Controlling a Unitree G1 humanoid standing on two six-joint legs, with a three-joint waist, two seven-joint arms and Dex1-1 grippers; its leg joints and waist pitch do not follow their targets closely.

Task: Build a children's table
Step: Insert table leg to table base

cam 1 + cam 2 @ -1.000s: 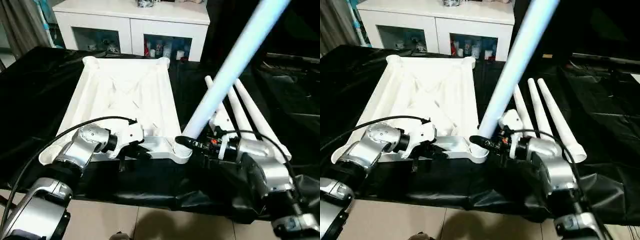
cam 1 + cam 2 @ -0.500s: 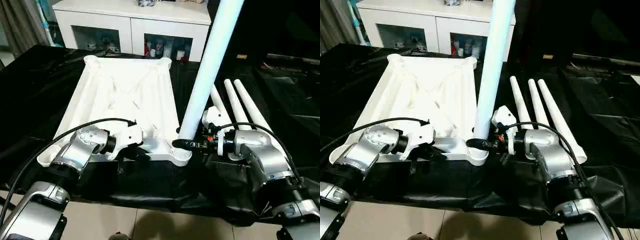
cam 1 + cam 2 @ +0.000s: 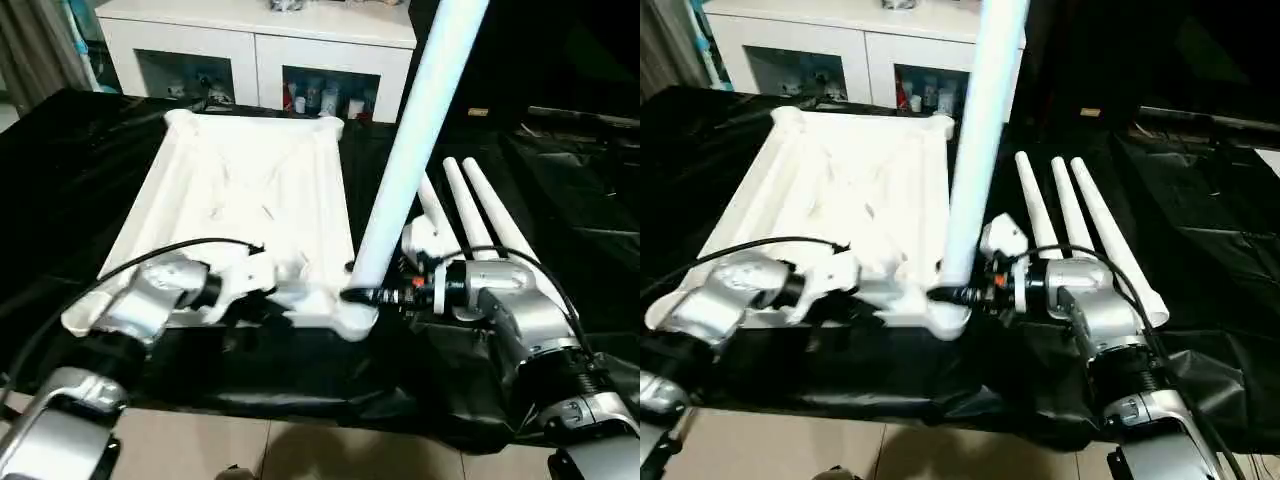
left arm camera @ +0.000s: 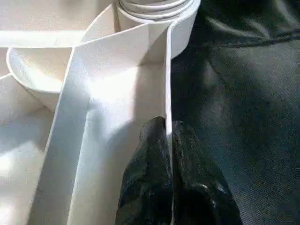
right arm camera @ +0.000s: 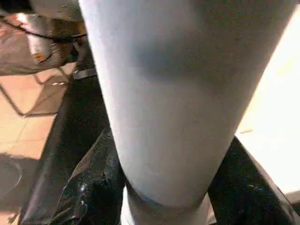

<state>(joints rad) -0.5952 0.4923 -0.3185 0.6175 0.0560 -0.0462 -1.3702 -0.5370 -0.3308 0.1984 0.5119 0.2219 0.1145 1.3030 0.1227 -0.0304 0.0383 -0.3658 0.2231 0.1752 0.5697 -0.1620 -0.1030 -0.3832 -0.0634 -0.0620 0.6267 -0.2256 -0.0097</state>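
First leg was going in: right gripper [image 3: 362,294] clamped the long white plastic tube leg [image 3: 412,140] at the white ribbed tabletop's [image 3: 240,190] near corner socket [image 3: 352,318], left gripper [image 4: 167,140] pinched shut on its rim (next, probably straighten and push down).

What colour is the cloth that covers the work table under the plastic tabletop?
Black cloth, best in the left eye view.
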